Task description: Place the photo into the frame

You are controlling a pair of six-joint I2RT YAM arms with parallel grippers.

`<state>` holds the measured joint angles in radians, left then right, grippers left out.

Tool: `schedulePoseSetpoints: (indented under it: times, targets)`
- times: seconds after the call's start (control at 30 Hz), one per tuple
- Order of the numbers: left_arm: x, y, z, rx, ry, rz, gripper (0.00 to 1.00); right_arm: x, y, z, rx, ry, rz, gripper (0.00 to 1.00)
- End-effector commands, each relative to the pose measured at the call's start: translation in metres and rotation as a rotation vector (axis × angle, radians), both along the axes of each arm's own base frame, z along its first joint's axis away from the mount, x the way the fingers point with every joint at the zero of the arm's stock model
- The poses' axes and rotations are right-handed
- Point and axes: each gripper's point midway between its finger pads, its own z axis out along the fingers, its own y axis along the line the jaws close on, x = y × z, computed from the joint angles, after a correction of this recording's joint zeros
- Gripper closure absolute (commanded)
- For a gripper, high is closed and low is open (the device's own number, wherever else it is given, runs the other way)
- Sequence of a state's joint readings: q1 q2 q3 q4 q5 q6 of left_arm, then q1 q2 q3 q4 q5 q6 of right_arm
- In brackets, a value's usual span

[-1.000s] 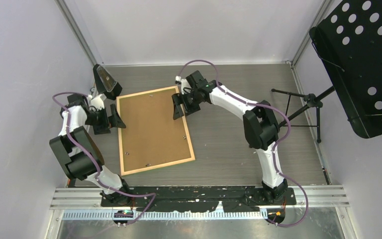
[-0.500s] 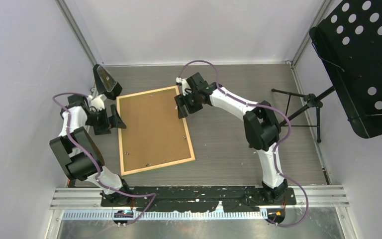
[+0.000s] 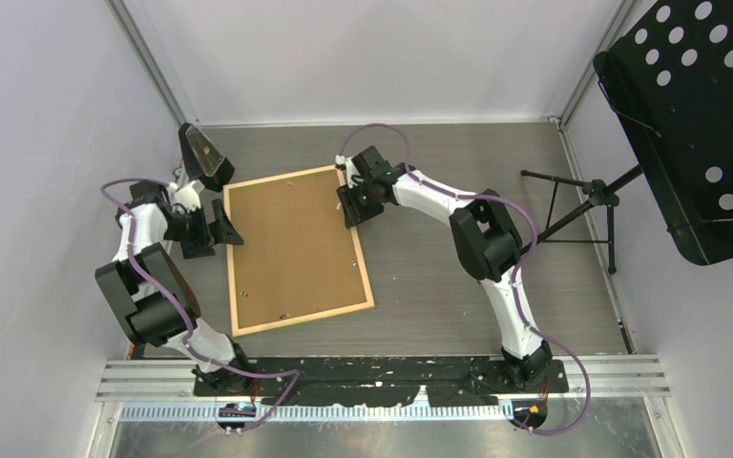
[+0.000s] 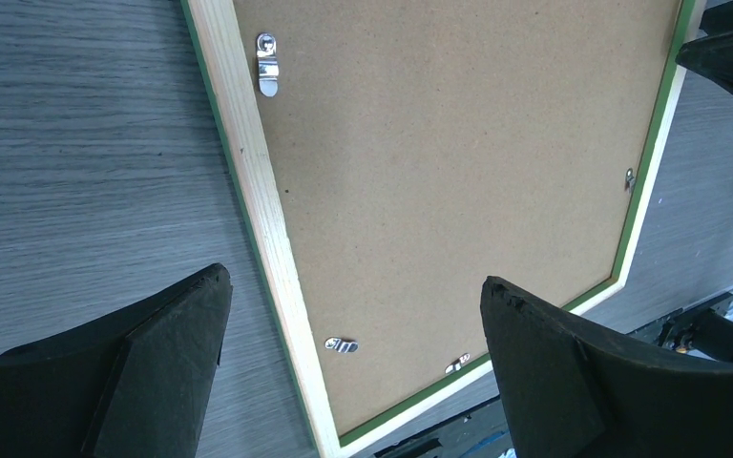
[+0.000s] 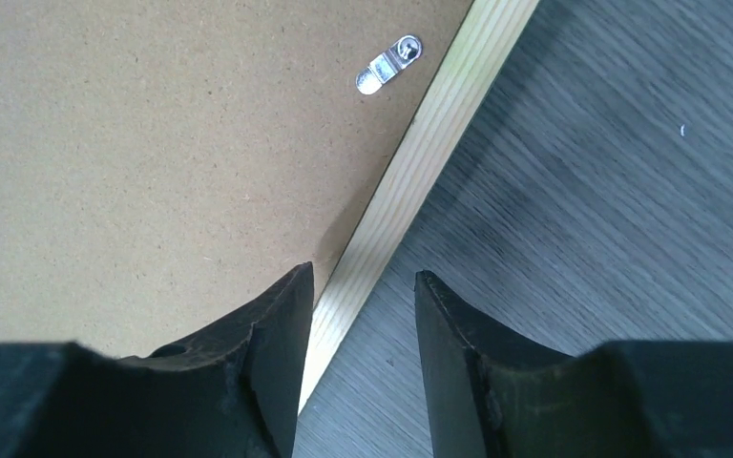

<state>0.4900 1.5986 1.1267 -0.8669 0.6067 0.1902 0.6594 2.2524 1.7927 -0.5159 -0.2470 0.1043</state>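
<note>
The frame (image 3: 305,320) is found lying flat on the table (image 3: 439,277), back side up, with its light wood rails showing and a thin green edge visible along the outside. A brown backing board (image 3: 291,248) is seated inside the rails. Small metal clips (image 5: 387,64) are noted on the board next to the rails.

The left tool (image 4: 353,296) is held by the frame's left long rail. Its jaws are spread wide and nothing is gripped.

The right tool (image 5: 363,277) is positioned at the right long rail, close to the far right corner. Its jaws are parted only narrowly, with one finger over the backing board and the other over the bare table, so that the wood rail is seen in the gap. Contact with the rail cannot be confirmed.
</note>
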Motion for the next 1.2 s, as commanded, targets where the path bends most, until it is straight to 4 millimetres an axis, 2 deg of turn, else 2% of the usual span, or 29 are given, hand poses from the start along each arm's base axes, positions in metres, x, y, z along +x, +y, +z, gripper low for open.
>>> schedulePoseSetpoints:
  times: [0.0, 0.33, 0.6, 0.73, 0.77, 0.87, 0.9, 0.93, 0.97, 1.0, 1.03, 1.07, 1.17]
  targets:
    - [0.006, -0.003, 0.008, -0.009, -0.047, -0.009, 0.01, 0.009, 0.007, 0.002, 0.010, -0.027, -0.016, 0.53]
    - [0.005, -0.004, 0.006, -0.011, -0.049, -0.012, 0.00, 0.005, -0.006, -0.014, -0.038, -0.013, -0.072, 0.65]
    - [0.003, -0.007, 0.004, -0.020, -0.050, -0.014, 0.01, 0.009, -0.023, -0.014, -0.067, -0.020, -0.117, 0.83]
    - [0.001, -0.008, 0.003, -0.017, -0.056, -0.014, 0.01, 0.016, -0.043, -0.007, -0.051, -0.013, -0.177, 0.93]
    - [0.000, -0.008, 0.003, -0.015, -0.060, -0.013, 0.01, 0.017, -0.051, -0.011, -0.052, -0.006, -0.196, 0.94]
    - [-0.002, -0.009, 0.000, -0.011, -0.057, -0.011, 0.01, 0.021, -0.070, -0.002, -0.038, -0.022, -0.247, 0.95]
    - [-0.002, -0.009, -0.001, -0.011, -0.056, -0.011, 0.01, 0.018, -0.075, -0.006, -0.040, -0.015, -0.259, 0.95]
    - [-0.002, -0.008, -0.001, -0.009, -0.056, -0.011, 0.01, 0.020, -0.081, 0.000, -0.031, -0.027, -0.275, 0.95]
    - [-0.002, -0.008, -0.002, -0.011, -0.052, -0.010, 0.01, 0.017, -0.086, -0.005, -0.034, -0.020, -0.290, 0.95]
    - [-0.002, -0.008, -0.002, -0.010, -0.054, -0.010, 0.01, 0.021, -0.091, 0.003, -0.019, -0.041, -0.307, 0.95]
    - [-0.002, -0.008, -0.002, -0.010, -0.053, -0.009, 0.01, 0.015, -0.098, -0.005, -0.031, -0.026, -0.324, 0.95]
    - [-0.002, -0.008, -0.002, -0.010, -0.052, -0.009, 0.01, 0.019, -0.102, 0.002, -0.017, -0.043, -0.341, 0.95]
    - [-0.001, -0.007, -0.002, -0.003, -0.050, -0.010, 0.01, 0.012, -0.121, -0.004, -0.011, -0.026, -0.399, 0.95]
